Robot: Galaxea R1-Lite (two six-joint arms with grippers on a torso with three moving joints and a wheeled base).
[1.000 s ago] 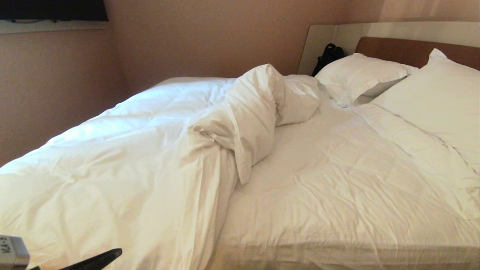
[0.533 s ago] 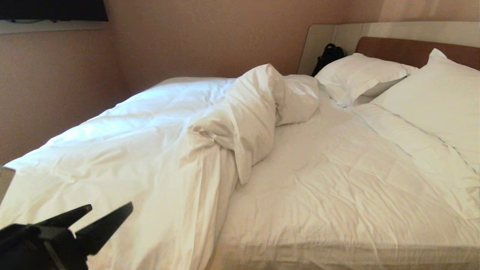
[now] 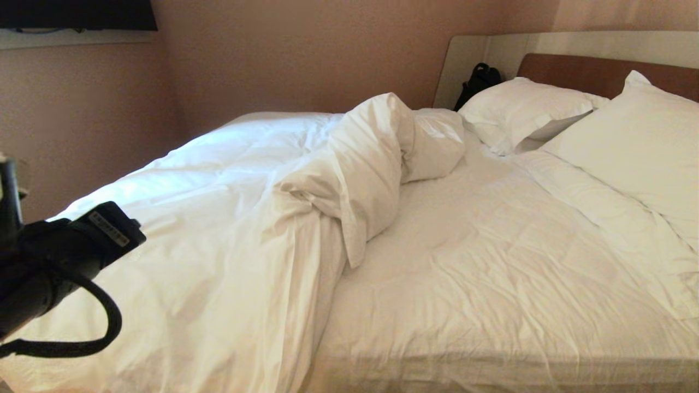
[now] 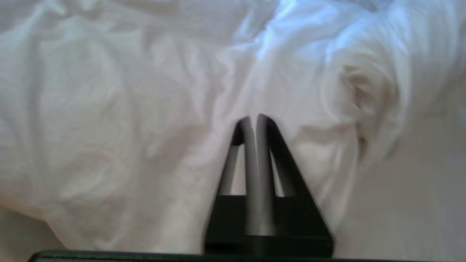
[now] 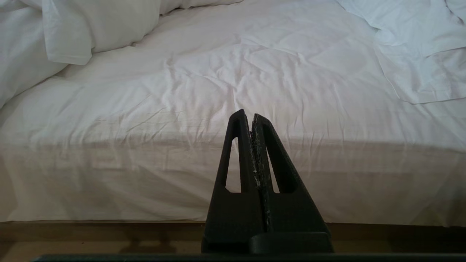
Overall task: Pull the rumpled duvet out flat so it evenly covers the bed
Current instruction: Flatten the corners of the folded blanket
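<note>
your left gripper is out over the flatter, left-hand spread of the duvet, fingers pressed together with nothing between them; in the wrist view the tips sit against white cloth, though you can't tell whether they touch it or hover just above. the step in hand looks like the reach for a first hold, so spread the fingers before you go down and aim for an edge or a firm fold, not the middle of a flat panel, where closed tips would only skid. the duvet covers the left half of the bed and is rolled into a tall twisted ridge down the centre, leaving the right half bare to the fitted sheet. that ridge is the part to carry rightward, low and steady, so the bulk unrolls instead of dragging the whole quilt. the filling is thick and puffy, with soft rounded creases, and will likely slump from a shallow pinch; take a deep bite. the sheet is thin, taut and finely wrinkled, so don't catch it as well. two plump pillows lie against the brown headboard; stop short of them. your right gripper is parked beside the near edge of the mattress, fingers shut, holding nothing.
</note>
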